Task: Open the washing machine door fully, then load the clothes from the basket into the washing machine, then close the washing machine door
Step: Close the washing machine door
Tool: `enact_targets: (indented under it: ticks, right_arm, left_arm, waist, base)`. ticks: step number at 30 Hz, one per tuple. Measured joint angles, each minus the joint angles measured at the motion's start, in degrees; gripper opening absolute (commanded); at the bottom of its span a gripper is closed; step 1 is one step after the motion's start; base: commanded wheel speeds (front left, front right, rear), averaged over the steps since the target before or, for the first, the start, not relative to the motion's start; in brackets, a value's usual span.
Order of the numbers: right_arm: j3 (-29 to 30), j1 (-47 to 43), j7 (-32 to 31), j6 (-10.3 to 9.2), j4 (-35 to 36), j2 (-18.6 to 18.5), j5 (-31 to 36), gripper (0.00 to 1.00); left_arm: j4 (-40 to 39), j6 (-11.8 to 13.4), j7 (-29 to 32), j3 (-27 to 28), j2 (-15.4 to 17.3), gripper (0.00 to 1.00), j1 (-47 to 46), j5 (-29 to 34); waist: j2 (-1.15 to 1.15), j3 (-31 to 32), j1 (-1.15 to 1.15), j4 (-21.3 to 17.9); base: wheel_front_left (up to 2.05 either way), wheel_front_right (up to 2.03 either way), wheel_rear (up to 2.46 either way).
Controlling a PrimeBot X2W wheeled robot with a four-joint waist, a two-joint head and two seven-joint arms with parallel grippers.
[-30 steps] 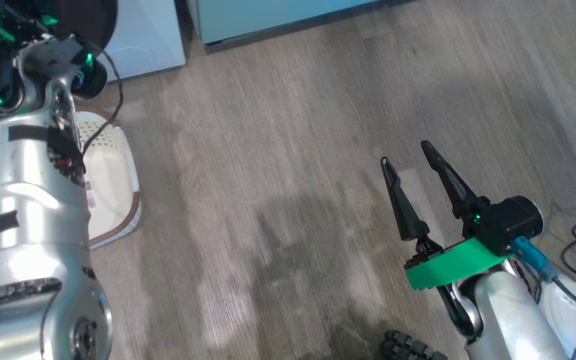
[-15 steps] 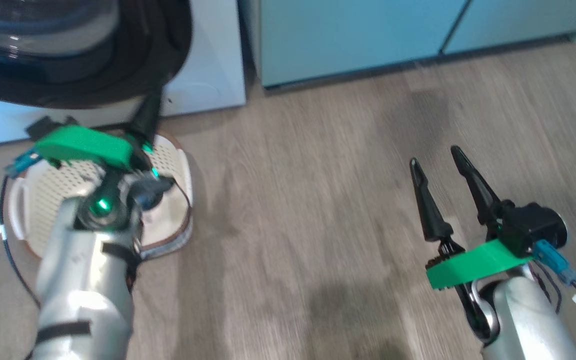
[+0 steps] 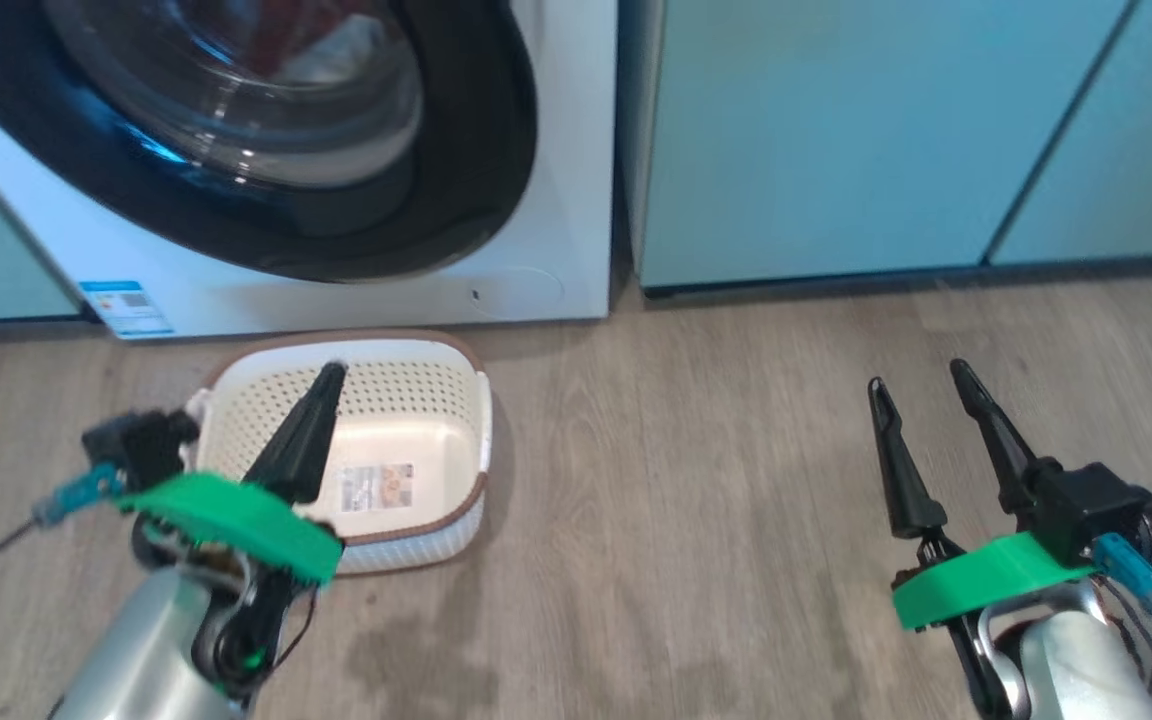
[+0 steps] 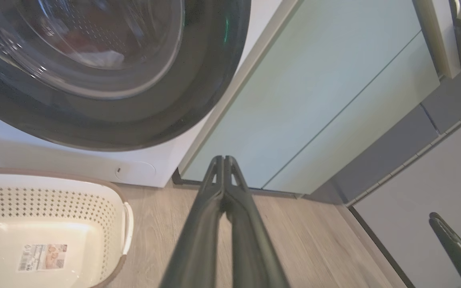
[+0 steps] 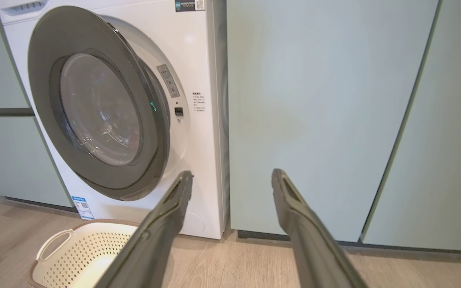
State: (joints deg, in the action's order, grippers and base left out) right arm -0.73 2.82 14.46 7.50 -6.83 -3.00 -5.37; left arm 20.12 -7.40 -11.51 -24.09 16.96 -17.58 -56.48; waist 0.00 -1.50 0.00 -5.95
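We count one washing machine (image 3: 576,120), one washing machine door (image 3: 481,170), one basket (image 3: 406,385) and two grippers, each with two dark fingers. The basket has one paper label (image 3: 376,487) on its floor. The machine has one blue sticker (image 3: 126,307) and one round service flap (image 3: 521,292) low on its front. Teal cabinets (image 3: 816,140) stand at both sides of the machine.

The clothes (image 4: 98,59) lie in the perforated drum (image 4: 70,24), behind the door's glass bowl (image 3: 256,110). We see red fabric with a white piece, but how many pieces we cannot tell.

Compared with half a second ago, the head camera looks higher, so the whole picture has shifted and more of the door and cabinets shows. At that time the tip of the left gripper (image 3: 330,375) reached the door's black rim in the picture. Now it ends over the basket's far wall. Its fingers are pressed together and hold nothing. The right gripper (image 3: 917,378) is at the lower right as before, fingers wide apart, with nothing between them.

The basket stands on the wooden floor (image 3: 696,480) just in front of the machine, below the door, with its mouth up. Its long axis runs left to right along the machine's front, slightly turned. The door faces us. In the right wrist view its edge on the cabinet side seems to stand a little out from the front, so we cannot tell if it is latched.
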Motion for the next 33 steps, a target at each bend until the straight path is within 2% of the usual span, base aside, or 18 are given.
enact_targets:
  ticks: [2,4,7,10,13,16,19,29,30,31,32,33]
  right_arm:
    - [0.0,-0.34,0.0,0.0,0.08,0.01,0.37,1.0]
    - [0.09,-0.74,0.0,0.0,0.43,0.01,0.38,1.0]
    - [0.25,-1.46,0.0,0.0,0.9,0.02,0.37,1.0]
    - [0.24,-1.46,0.0,0.0,1.48,0.04,0.35,1.0]
    - [0.14,-1.47,0.0,0.0,1.67,0.04,0.35,1.0]
    - [0.0,-1.57,0.0,0.0,1.7,0.05,0.34,1.0]
    - [-0.2,-1.72,0.0,0.0,1.72,0.07,0.29,1.0]
    - [-0.96,-1.77,0.0,0.0,1.94,0.09,-0.51,1.0]
    - [-0.92,-1.76,0.0,0.0,1.96,0.09,-0.88,1.0]
    - [-0.88,-1.76,0.0,0.0,2.0,0.09,-1.16,1.0]
    - [-0.81,-1.76,0.0,0.0,2.01,0.09,-1.26,1.0]
    - [-0.79,-1.75,0.0,0.0,2.01,0.1,-1.26,1.0]
  left_arm:
    - [0.74,0.88,-2.29,1.19,-0.05,0.0,1.77,3.57]
    - [-0.37,3.27,-2.69,4.83,-0.24,0.0,3.63,8.51]
    - [-7.6,5.66,-2.78,15.52,-3.34,0.0,6.66,17.66]
    - [-13.54,5.79,-2.94,22.53,-8.57,0.0,10.45,26.22]
    - [-16.86,4.16,-2.94,26.4,-12.57,0.0,14.67,33.74]
    - [-18.29,2.4,-2.94,27.55,-13.78,0.0,16.87,37.55]
    - [-18.09,1.45,-2.94,26.13,-13.89,0.0,17.94,41.07]
    - [-16.95,0.87,-2.94,21.53,-14.24,0.0,18.96,40.78]
    - [-16.66,0.75,-2.94,21.21,-14.24,0.4,18.97,40.79]
    - [-16.48,0.88,-2.94,20.91,-14.24,0.95,19.03,41.05]
    - [-16.36,1.12,-2.94,20.57,-14.24,1.0,19.06,41.12]
    - [-15.97,1.12,-2.94,20.29,-14.24,1.0,19.06,40.94]
  waist:
    - [0.0,0.99,0.0,1.05]
    - [0.0,1.71,0.0,2.03]
    - [0.0,2.17,0.0,3.34]
    - [0.0,2.26,0.0,4.12]
    - [0.0,2.19,0.0,4.64]
    - [0.0,2.24,0.0,5.07]
    - [0.0,2.28,0.0,5.3]
    - [0.0,1.95,0.0,5.31]
    - [0.0,1.87,0.0,5.29]
    - [0.0,1.78,0.0,5.28]
    - [0.0,1.71,0.0,5.26]
    - [0.0,1.67,0.0,5.23]
  base:
    - [0.0,0.0,0.0]
    - [0.0,0.0,0.0]
    - [0.0,0.0,0.0]
    - [0.0,0.0,0.0]
    - [0.0,0.0,0.0]
    - [0.0,0.0,0.0]
    - [0.0,0.0,0.0]
    - [0.0,0.0,0.0]
    - [0.0,0.0,0.0]
    - [0.0,0.0,0.0]
    - [0.0,0.0,0.0]
    - [0.0,0.0,0.0]
